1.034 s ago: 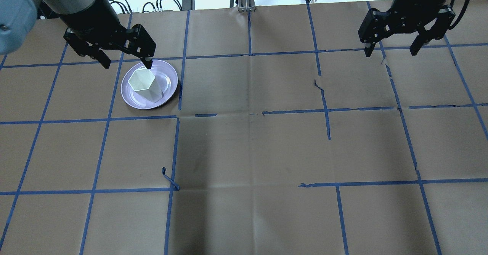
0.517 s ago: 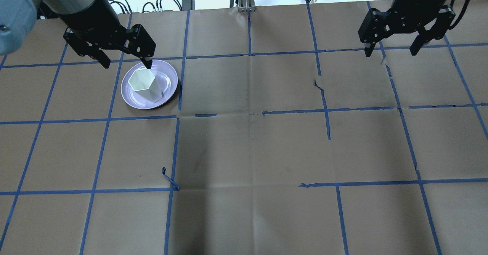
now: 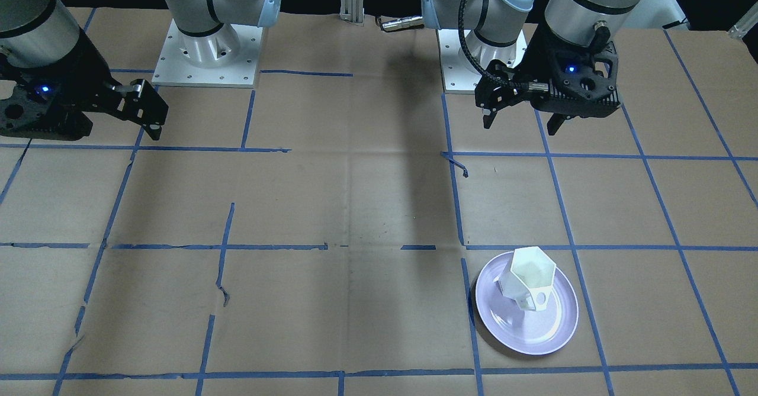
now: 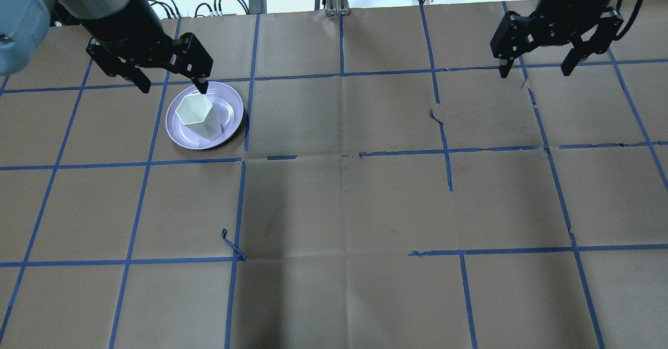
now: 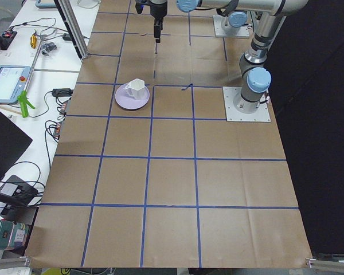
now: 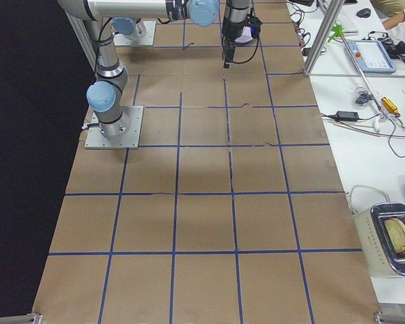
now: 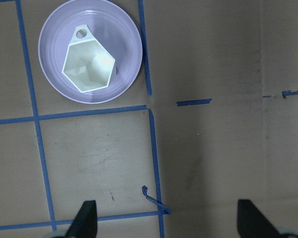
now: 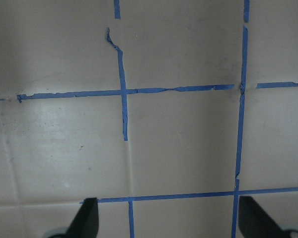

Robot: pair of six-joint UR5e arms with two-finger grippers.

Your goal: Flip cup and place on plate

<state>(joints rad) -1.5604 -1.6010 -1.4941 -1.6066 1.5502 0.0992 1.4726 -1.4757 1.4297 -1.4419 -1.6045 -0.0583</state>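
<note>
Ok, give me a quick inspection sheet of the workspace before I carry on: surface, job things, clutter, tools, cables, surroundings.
Surface: brown paper cover with a blue tape grid; one tear and one loose tape curl.
Job's things: the cup stands mouth up on the plate, with nothing gripping it.
Clutter: nothing seen.
Tools: the left tool is open, empty and raised clear of the cup; the right tool is open and empty over bare paper.
Cables: loose leads lie on the white bench beyond the table's far edge.
Surroundings: side benches hold a blue-framed screen and a metal tray.
</note>
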